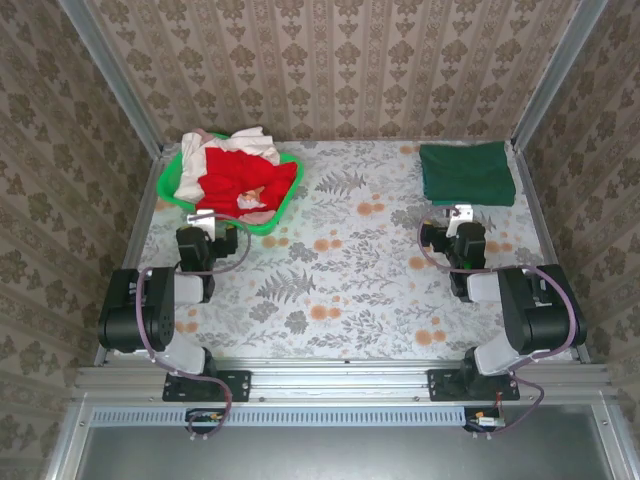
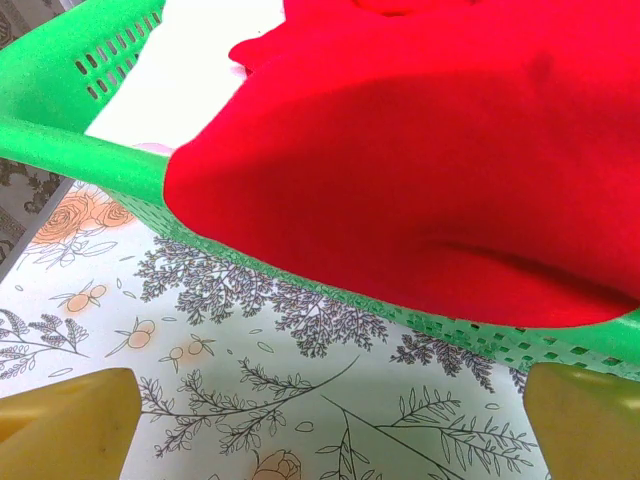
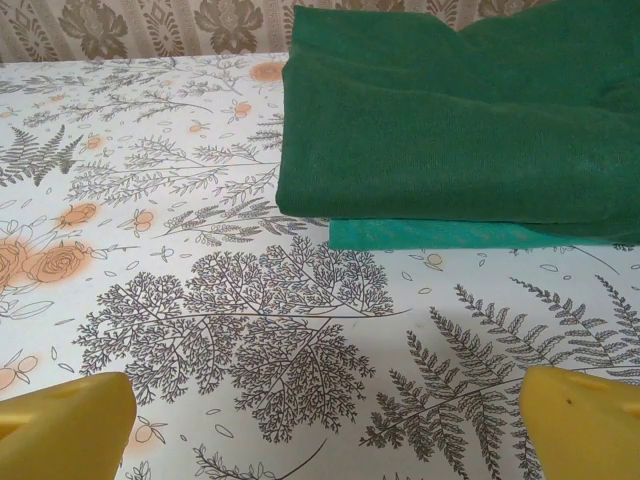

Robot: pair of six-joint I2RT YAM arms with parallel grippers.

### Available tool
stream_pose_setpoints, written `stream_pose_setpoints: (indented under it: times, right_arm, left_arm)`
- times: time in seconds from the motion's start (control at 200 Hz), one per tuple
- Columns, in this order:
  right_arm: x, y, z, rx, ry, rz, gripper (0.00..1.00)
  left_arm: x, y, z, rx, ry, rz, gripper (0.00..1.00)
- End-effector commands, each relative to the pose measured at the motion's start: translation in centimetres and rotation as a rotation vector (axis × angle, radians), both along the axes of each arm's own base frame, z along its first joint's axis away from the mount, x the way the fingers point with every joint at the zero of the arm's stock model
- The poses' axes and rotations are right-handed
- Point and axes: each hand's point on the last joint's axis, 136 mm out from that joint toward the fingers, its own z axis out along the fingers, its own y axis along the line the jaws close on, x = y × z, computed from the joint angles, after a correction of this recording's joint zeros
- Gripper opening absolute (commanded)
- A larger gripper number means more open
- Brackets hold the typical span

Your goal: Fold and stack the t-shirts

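**Surroundings.** The table (image 1: 340,290) carries a floral cover and is enclosed on three sides by patterned walls (image 1: 330,60). A green perforated basket (image 1: 168,180) stands at the rear left. The open table between the basket and the rear right corner is bare.

**Obstructions.** In the left wrist view, the basket rim (image 2: 80,150) runs across the frame between the left gripper (image 2: 330,430) and the laundry. The red t-shirt (image 2: 430,170) hangs over that rim and covers part of it. White cloth (image 2: 190,70) lies behind it in the basket.

**Task items, position and orientation.**
- Red t-shirt (image 1: 245,180): crumpled in the basket, with no definite long axis. It spills toward the near right rim.
- Green t-shirt (image 1: 465,172): folded flat at the rear right. Its long axis runs left to right, parallel to the rear wall, with an edge facing the right gripper (image 1: 460,212). In the right wrist view a lighter green layer (image 3: 450,235) shows under its near edge. Whether that is a separate garment cannot be told.

**Count.** One red t-shirt, one dark green t-shirt, one basket, and at least one white garment (image 1: 190,172) in the basket.

**Tools.** The left gripper (image 1: 205,215) sits just in front of the basket, with its fingers (image 2: 60,425) spread wide and holding nothing. The right gripper (image 3: 325,430) sits near the green t-shirt (image 3: 460,120), also spread wide and holding nothing.
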Motion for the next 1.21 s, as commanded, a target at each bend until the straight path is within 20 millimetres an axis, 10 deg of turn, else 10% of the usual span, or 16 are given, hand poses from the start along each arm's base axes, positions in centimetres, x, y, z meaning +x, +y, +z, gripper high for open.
stream_pose_setpoints:
  times: [0.0, 0.77, 0.95, 1.08, 1.2]
  right_arm:
    - [0.5, 0.3, 0.6, -0.005, -0.013, 0.024, 1.0]
    - [0.6, 0.2, 1.0, -0.007, -0.009, 0.016, 1.0]
    - [0.5, 2.4, 8.2, 0.026, 0.046, 0.096, 1.0]
    - [-0.7, 2.2, 12.1, 0.305, 0.006, -0.024, 1.0]
    - [-3.0, 1.6, 12.2, 0.479, -0.076, -0.092, 1.0]
  left_arm:
    - [0.5, -0.1, 1.0, -0.004, -0.029, -0.011, 1.0]
    - [0.4, 0.5, 2.4, 0.047, -0.044, 0.056, 1.0]
    - [-3.2, -0.2, 11.2, 0.022, -0.029, 0.242, 1.0]
    - [-9.4, 2.2, 10.9, -0.317, 0.079, 0.507, 1.0]
    - [-10.2, -2.0, 9.4, -0.57, 0.094, 0.3, 1.0]
